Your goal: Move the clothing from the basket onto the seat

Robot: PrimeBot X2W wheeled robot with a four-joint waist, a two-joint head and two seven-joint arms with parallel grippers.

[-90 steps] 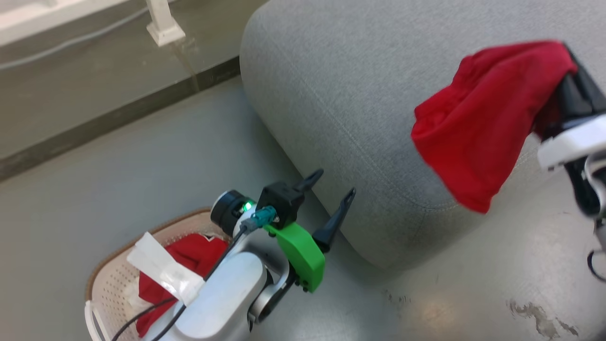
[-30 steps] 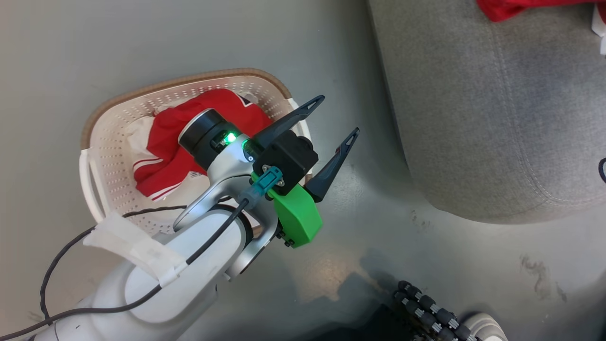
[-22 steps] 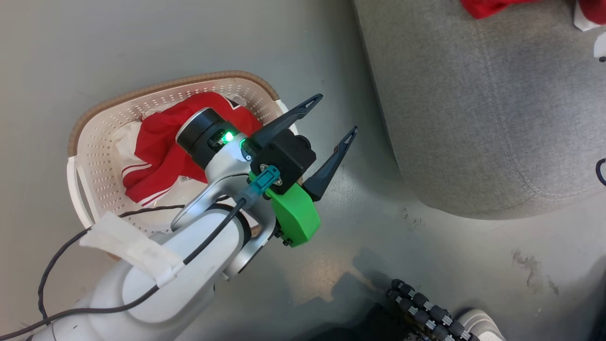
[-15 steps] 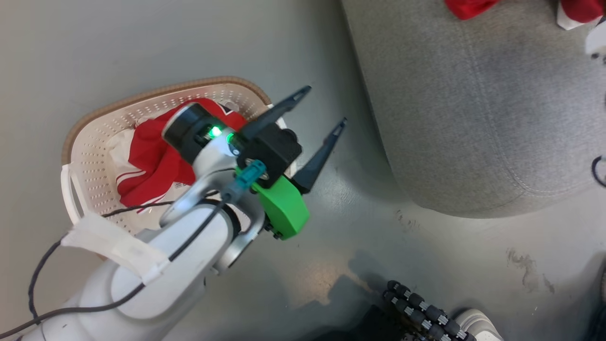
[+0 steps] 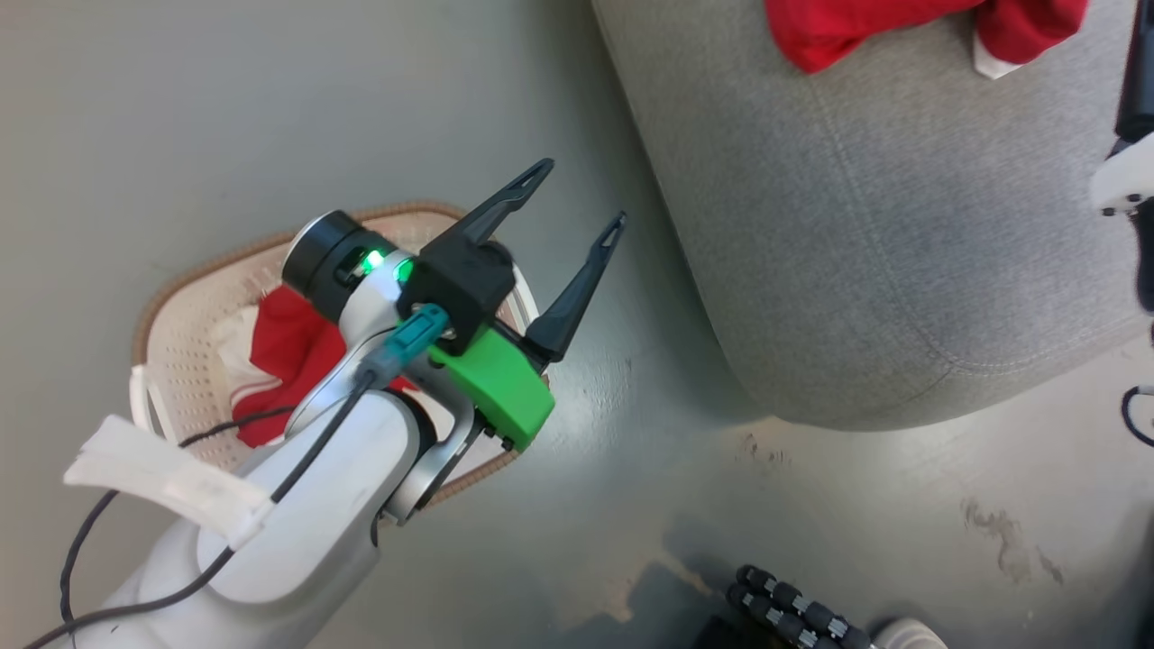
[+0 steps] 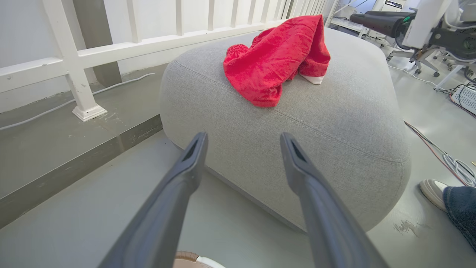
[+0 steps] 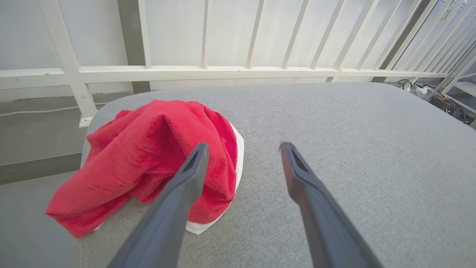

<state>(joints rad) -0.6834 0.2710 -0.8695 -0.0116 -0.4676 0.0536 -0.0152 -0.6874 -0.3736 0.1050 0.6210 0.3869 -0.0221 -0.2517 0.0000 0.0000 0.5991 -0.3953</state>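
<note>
Garment A, red with a white hem, lies crumpled on the seat. It is just ahead of the right gripper, toward that gripper's left finger, which crosses the cloth in the right wrist view. We cannot tell whether finger and cloth touch. The right gripper's fingers stand spread, with part of the cloth and grey upholstery in view between them.

Garment B, red with white striped trim, sits bunched in the basket, beneath and behind the wrist of the left gripper. We see this gripper's fingers likewise spread wide and empty, raised over the floor between basket and seat. They point toward the seat's rounded flank, and garment A lies well ahead of them on its top.

Beyond the seat, past both grippers, runs a white railing. To the right of the left gripper, near the seat's base, we note a person's shoe and cables on the floor.
</note>
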